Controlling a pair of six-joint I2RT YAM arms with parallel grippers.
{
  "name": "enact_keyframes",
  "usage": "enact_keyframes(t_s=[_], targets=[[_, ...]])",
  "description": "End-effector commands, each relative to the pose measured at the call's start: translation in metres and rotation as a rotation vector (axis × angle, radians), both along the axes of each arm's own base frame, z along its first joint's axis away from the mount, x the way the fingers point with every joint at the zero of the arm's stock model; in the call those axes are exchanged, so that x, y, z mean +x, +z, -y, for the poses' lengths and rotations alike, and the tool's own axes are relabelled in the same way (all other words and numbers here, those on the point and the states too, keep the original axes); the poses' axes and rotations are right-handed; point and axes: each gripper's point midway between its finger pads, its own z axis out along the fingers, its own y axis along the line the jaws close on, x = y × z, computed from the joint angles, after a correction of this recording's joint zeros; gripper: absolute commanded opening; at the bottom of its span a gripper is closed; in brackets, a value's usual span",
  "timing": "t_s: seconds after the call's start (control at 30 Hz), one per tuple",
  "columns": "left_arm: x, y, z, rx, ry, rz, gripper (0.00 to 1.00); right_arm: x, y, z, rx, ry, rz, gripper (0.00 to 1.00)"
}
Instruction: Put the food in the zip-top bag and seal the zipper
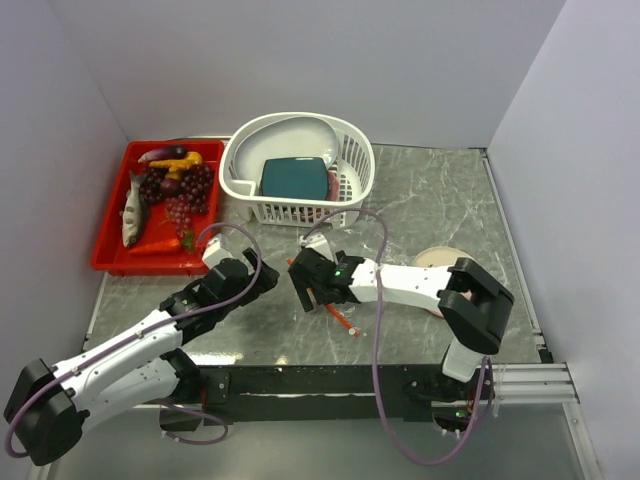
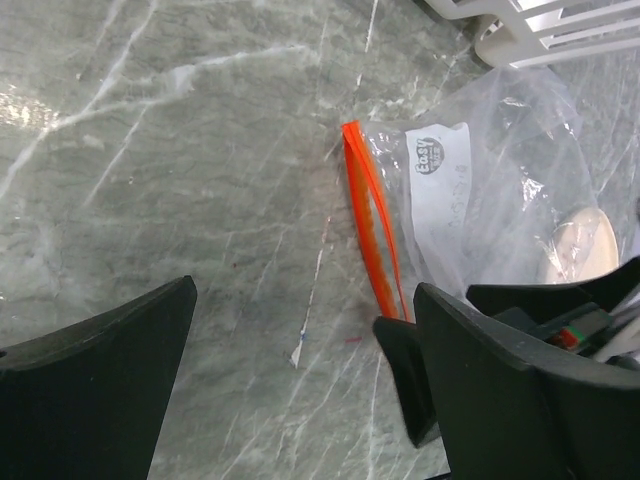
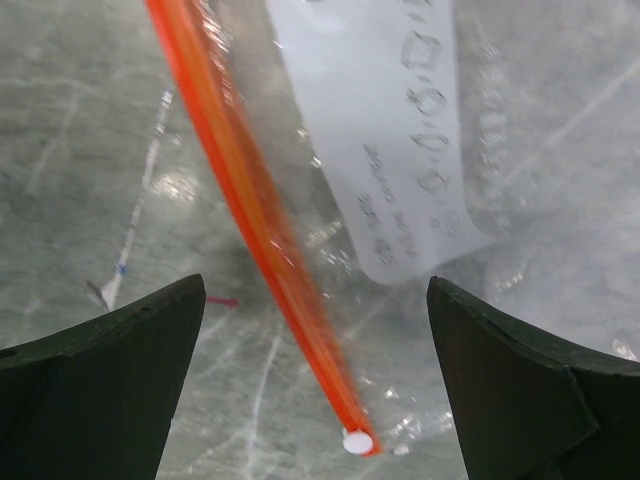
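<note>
Overhead, a grey marbled bench is seen, closed in by plain pale walls on three sides. A white slotted basket is set at the middle of the far edge, with a teal dish inside it. A red tray is placed in the far left corner. All the food is kept in it: a grey fish, grape bunches, a carrot, an eggplant and a yellow fruit. A pink-and-cream plate is partly hidden by the right arm, toward the right edge.

The zip-top bag is laid flat on bare bench near the middle. From above it is mostly covered by the right gripper, just beside the left gripper. Only the right is held low over it, both with jaws spread wide and nothing grasped.

Only in the wrist views is the crinkled clear film shown. The white printed label is seen in both. The zipper is seen as an orange strip ending in a small white tip.
</note>
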Motion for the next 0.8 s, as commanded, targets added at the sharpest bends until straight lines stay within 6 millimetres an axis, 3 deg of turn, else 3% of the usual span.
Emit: enact_keyframes(t_s=[0.0, 0.23, 0.5, 0.6, 0.63, 0.77], targets=[[0.007, 0.012, 0.011, -0.058, -0.015, 0.037, 0.97, 0.014, 0.01, 0.0, -0.072, -0.043, 0.08, 1.0], [0.006, 0.013, 0.01, -0.065, -0.015, 0.041, 0.97, 0.022, 0.008, 0.008, -0.14, -0.085, 0.121, 0.97], [0.005, 0.011, 0.008, -0.054, -0.012, 0.038, 0.97, 0.023, 0.0, 0.005, -0.163, -0.069, 0.115, 0.82], [0.004, 0.007, 0.007, -0.051, -0.01, 0.031, 0.97, 0.026, 0.004, 0.005, -0.159, -0.076, 0.129, 0.65], [0.003, 0.006, 0.008, -0.056, -0.017, 0.031, 0.97, 0.027, 0.006, 0.004, -0.152, -0.078, 0.133, 0.47], [0.002, 0.006, 0.017, -0.097, -0.057, 0.044, 0.99, 0.033, 0.018, 0.002, -0.12, -0.103, 0.159, 0.02]])
